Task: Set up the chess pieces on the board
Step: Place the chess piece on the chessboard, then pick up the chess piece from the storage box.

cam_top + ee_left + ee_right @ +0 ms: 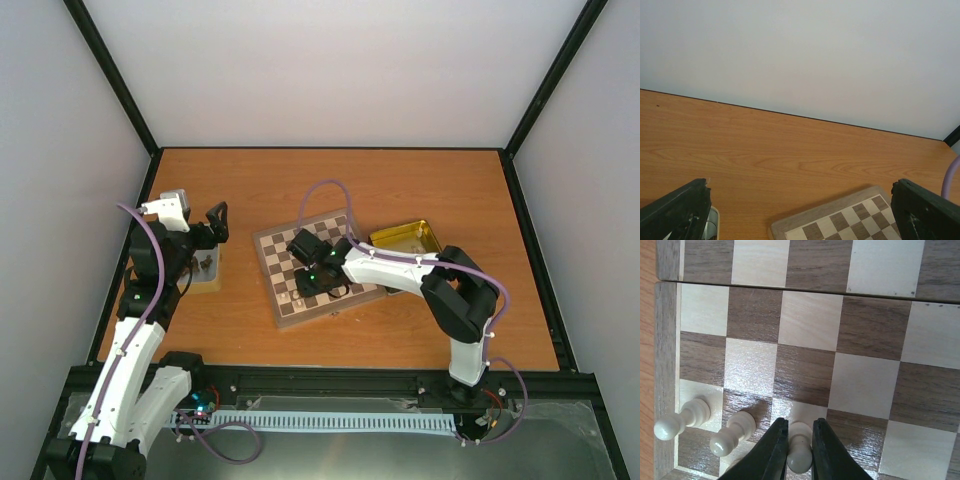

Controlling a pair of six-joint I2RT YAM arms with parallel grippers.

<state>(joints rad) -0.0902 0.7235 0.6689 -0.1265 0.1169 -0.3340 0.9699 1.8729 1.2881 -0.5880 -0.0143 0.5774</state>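
Note:
The wooden checkered board (275,255) lies mid-table, and its squares (865,330) fill the right wrist view. My right gripper (800,423) is down over the board's near edge (308,290), opening around a cream-white pawn (800,455) that stands on a light square. Three more cream pawns (682,419) (732,435) stand to its left along the same edge. My left gripper (215,222) hangs open and empty at the table's left; its view (802,217) shows wall, bare table, a tray's rim and a corner of the board (840,225).
A gold tin (405,238) sits just right of the board, partly under my right arm. A small tray (210,268) with dark pieces lies below my left gripper; its rim (713,225) shows by the left finger. White walls enclose the table.

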